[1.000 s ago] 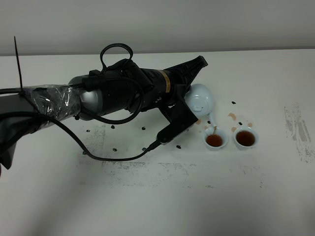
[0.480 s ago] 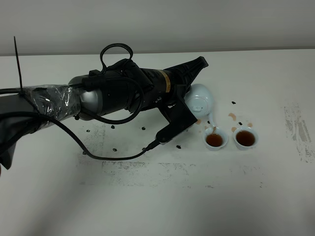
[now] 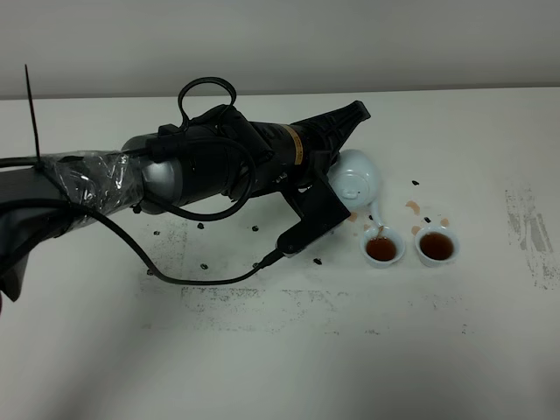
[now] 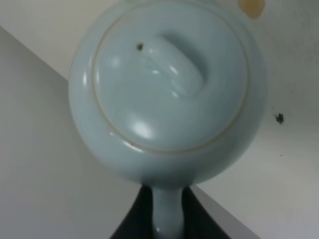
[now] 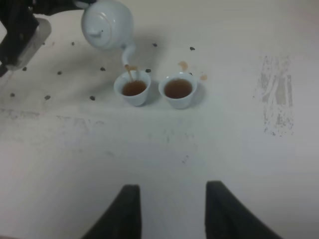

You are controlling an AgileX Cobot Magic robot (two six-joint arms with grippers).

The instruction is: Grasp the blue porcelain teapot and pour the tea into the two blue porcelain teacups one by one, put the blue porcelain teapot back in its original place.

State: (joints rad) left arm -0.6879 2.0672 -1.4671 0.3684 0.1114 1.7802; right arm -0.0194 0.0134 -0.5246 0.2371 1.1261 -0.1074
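Observation:
The pale-blue teapot (image 3: pixel 355 182) is held tilted above the table, its spout down over the left teacup (image 3: pixel 383 248); a thin stream of tea runs into that cup (image 5: pixel 132 88). The right teacup (image 3: pixel 436 246) stands beside it, also holding brown tea (image 5: pixel 178 90). My left gripper (image 3: pixel 325 178) is shut on the teapot's handle (image 4: pixel 167 219), seen from close up with the lid (image 4: pixel 169 74) facing the camera. The teapot also shows in the right wrist view (image 5: pixel 107 24). My right gripper (image 5: pixel 169 206) is partly open and empty, high over the table well in front of the cups.
Small dark specks (image 3: pixel 201 264) and brown tea spots (image 3: pixel 411 206) lie on the white table (image 3: pixel 490 332). A grey smudge (image 3: pixel 529 232) marks the right side. The left arm's body and cable (image 3: pixel 210 280) cover the table's left middle.

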